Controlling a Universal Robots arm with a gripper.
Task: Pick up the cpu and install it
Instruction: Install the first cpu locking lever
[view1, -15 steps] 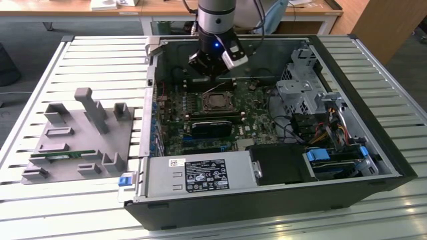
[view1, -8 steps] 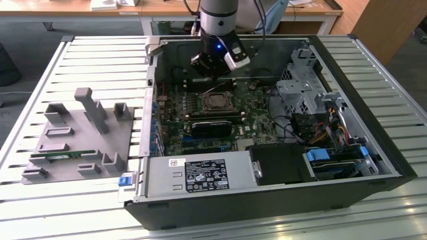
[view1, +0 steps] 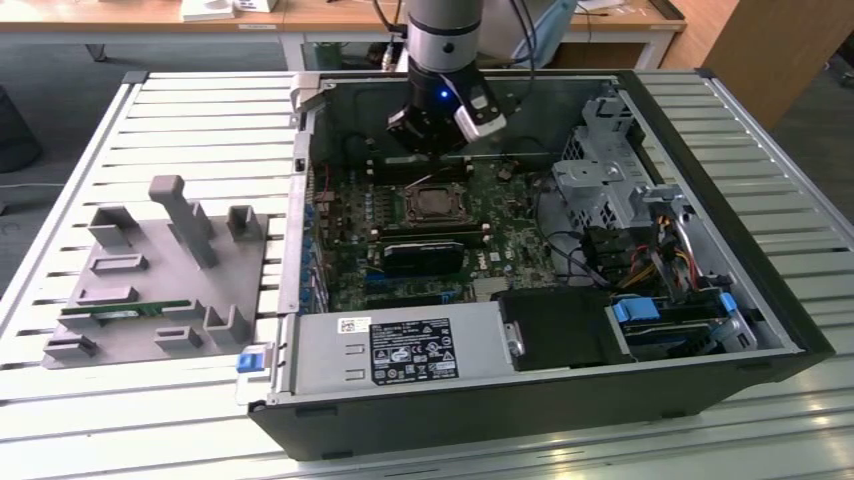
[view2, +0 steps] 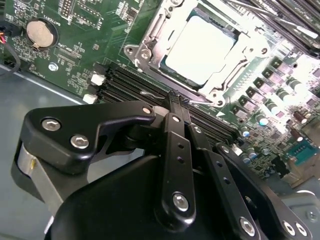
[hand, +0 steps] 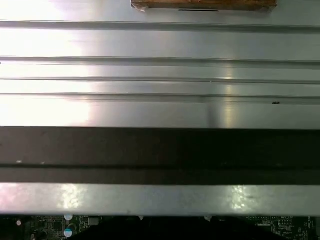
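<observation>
In its socket, cpu (view2: 200, 50) seated.

Small flat square cpu with a pale, shiny silver metal top and thin darker edge (view2: 200, 52), lying flat and face up inside the metal-framed socket on the green motherboard. Seated square to the frame, sides parallel to the socket's bars, top surface bare and brightly lit in the second wrist view. In the exterior view, seen as a small dark-rimmed square (view1: 435, 205) near the middle of the board within the open computer case.
</observation>
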